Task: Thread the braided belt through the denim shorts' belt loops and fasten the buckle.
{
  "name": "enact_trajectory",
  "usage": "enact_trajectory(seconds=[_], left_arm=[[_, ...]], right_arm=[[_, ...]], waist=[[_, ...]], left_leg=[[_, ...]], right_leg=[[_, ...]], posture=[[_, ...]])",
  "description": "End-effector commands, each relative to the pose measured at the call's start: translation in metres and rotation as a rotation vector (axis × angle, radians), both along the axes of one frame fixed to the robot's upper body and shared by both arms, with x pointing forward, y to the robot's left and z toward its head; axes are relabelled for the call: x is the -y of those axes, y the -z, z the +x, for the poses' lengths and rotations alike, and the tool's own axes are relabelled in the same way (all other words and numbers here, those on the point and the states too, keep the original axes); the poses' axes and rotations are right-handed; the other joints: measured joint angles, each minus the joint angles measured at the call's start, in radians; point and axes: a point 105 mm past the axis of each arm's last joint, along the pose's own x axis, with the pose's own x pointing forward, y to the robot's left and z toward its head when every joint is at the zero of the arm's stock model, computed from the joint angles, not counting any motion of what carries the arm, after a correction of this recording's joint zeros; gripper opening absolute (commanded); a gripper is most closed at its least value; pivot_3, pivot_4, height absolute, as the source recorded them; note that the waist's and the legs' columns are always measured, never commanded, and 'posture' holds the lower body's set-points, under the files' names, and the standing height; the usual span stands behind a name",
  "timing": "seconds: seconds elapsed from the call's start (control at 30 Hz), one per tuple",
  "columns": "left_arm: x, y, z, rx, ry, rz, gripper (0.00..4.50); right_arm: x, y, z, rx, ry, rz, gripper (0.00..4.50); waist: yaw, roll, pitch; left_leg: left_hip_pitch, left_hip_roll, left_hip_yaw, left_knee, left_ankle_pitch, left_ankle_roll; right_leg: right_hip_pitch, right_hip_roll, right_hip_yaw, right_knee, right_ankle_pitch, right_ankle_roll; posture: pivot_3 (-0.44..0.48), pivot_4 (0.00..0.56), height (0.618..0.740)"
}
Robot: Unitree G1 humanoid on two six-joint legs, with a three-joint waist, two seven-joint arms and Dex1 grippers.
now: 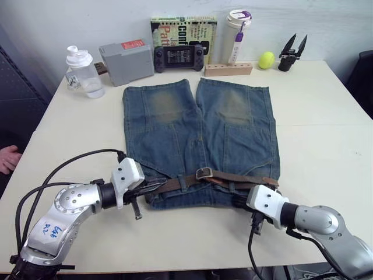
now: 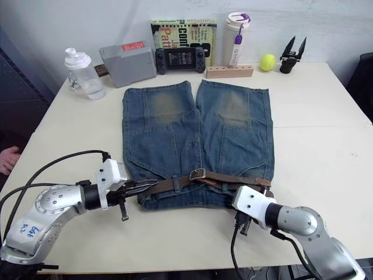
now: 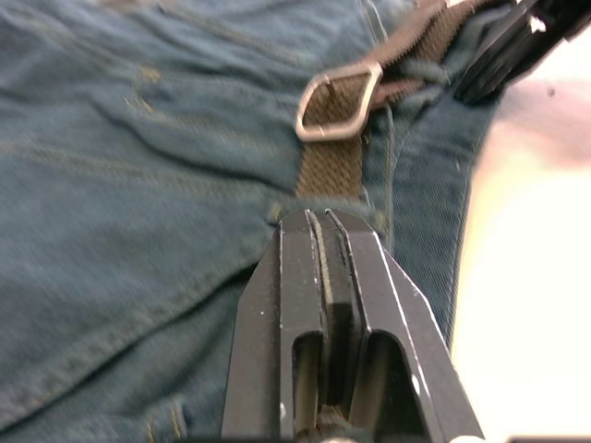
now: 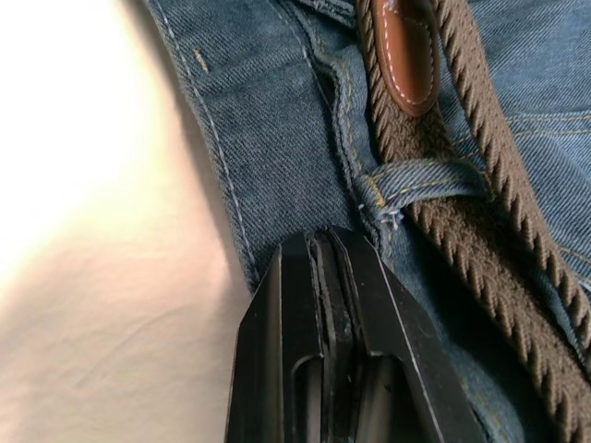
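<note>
The denim shorts (image 1: 198, 128) lie flat on the table, waistband toward me. The braided belt (image 1: 236, 177) runs along the waistband through the belt loops (image 4: 425, 180). Its silver buckle (image 1: 204, 173) sits near the middle, and its brown leather tip (image 4: 411, 55) lies on the strap. My left gripper (image 1: 156, 185) is shut at the waistband's left end, its fingertips (image 3: 323, 221) hovering over the waistband short of the buckle (image 3: 337, 101). My right gripper (image 1: 240, 201) is shut at the waistband's right end, its fingertips (image 4: 323, 240) on denim beside a loop.
Along the table's far edge stand a clear bottle (image 1: 84, 73), a grey box (image 1: 127, 61), a game console (image 1: 179, 56), a book (image 1: 183, 26), a white tumbler (image 1: 238, 32), a wooden block (image 1: 228, 69), a tennis ball (image 1: 266, 59) and a black tool (image 1: 291, 52). A person's hand (image 1: 7, 158) is at the left edge.
</note>
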Motion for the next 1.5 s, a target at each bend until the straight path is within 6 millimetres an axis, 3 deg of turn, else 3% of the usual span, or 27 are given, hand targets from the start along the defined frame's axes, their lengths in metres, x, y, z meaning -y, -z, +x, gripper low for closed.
enact_trajectory(seconds=[0.03, 0.07, 0.2, 0.27, 0.47, 0.6, 0.83, 1.0, 1.23, 1.5], left_arm=[[-0.007, -0.013, -0.001, 0.03, -0.003, -0.006, 0.0], [-0.009, -0.014, -0.001, 0.036, -0.013, -0.008, 0.0], [-0.009, -0.012, -0.006, 0.014, -0.008, -0.022, 1.28], [-0.008, -0.007, -0.008, 0.007, -0.002, 0.004, 2.21], [-0.01, 0.006, -0.003, 0.051, -0.004, 0.136, 4.44], [-0.015, 0.01, 0.013, 0.168, -0.052, 0.248, 4.44], [-0.017, 0.02, 0.021, 0.225, -0.078, 0.324, 4.44], [-0.014, 0.015, 0.025, 0.232, -0.112, 0.266, 4.44], [-0.03, 0.021, 0.027, 0.247, -0.168, 0.324, 4.44], [-0.033, 0.009, 0.027, 0.265, -0.207, 0.26, 4.44]], right_arm=[[-0.005, 0.008, -0.001, -0.049, 0.031, 0.049, 0.03], [-0.007, 0.009, -0.001, -0.05, 0.027, 0.049, 0.03], [-0.013, 0.01, -0.002, -0.048, 0.012, 0.055, 0.0], [-0.015, 0.01, -0.002, -0.05, 0.009, 0.056, 0.0], [-0.02, 0.012, -0.004, -0.066, -0.006, 0.063, 0.0], [-0.027, 0.012, -0.005, -0.074, -0.019, 0.085, 0.0], [-0.031, 0.013, -0.006, -0.081, -0.025, 0.089, 0.0], [-0.03, 0.015, -0.008, -0.1, -0.023, 0.083, 0.0], [-0.015, 0.038, -0.014, -0.244, 0.062, 0.013, 0.0], [-0.003, 0.059, -0.027, -0.48, 0.201, -0.008, 0.0]], waist=[[0.0, 0.0, 0.0], [-0.001, 0.0, 0.0], [-0.004, 0.0, 0.0], [-0.007, 0.0, 0.0], [-0.007, 0.0, 0.0], [-0.008, 0.0, 0.0], [-0.012, -0.001, -0.001], [-0.011, -0.001, -0.001], [-0.01, -0.003, -0.002], [-0.003, -0.013, -0.01]], left_leg=[[0.0, 0.0, 0.0, 0.0, 0.0, 0.0], [0.0, 0.0, 0.0, 0.0, 0.0, 0.0], [0.001, 0.001, 0.0, 0.0, 0.0, 0.0], [0.001, 0.001, 0.001, -0.001, 0.0, -0.001], [0.001, 0.001, 0.001, -0.002, 0.0, -0.001], [0.001, 0.001, 0.002, -0.002, 0.0, -0.001], [0.0, 0.001, 0.004, -0.004, 0.0, -0.001], [0.0, 0.001, 0.004, -0.004, 0.0, -0.001], [0.0, 0.001, 0.004, -0.004, 0.0, -0.001], [0.001, 0.003, 0.002, -0.004, 0.0, -0.001]], right_leg=[[0.0, 0.0, 0.0, 0.0, 0.0, 0.0], [0.0, 0.0, 0.0, 0.0, 0.0, 0.0], [0.0, 0.0, 0.0, 0.0, 0.0, 0.0], [0.0, 0.001, 0.0, 0.0, 0.0, -0.001], [-0.001, 0.001, 0.001, 0.0, -0.001, -0.001], [-0.002, 0.002, 0.001, 0.0, -0.001, -0.001], [-0.005, 0.002, 0.002, 0.001, -0.001, -0.001], [-0.005, 0.002, 0.002, 0.001, -0.001, -0.001], [-0.005, 0.002, 0.002, 0.001, -0.001, -0.002], [-0.004, 0.0, 0.001, 0.002, -0.001, -0.002]], posture=[[0.0, 0.15, 0.726], [0.0, 0.15, 0.726], [0.0, 0.15, 0.726], [0.0, 0.15, 0.726], [0.0, 0.15, 0.726], [0.0, 0.15, 0.726], [0.0, 0.15, 0.726], [0.0, 0.15, 0.726], [0.0, 0.15, 0.726], [0.0, 0.15, 0.726]])
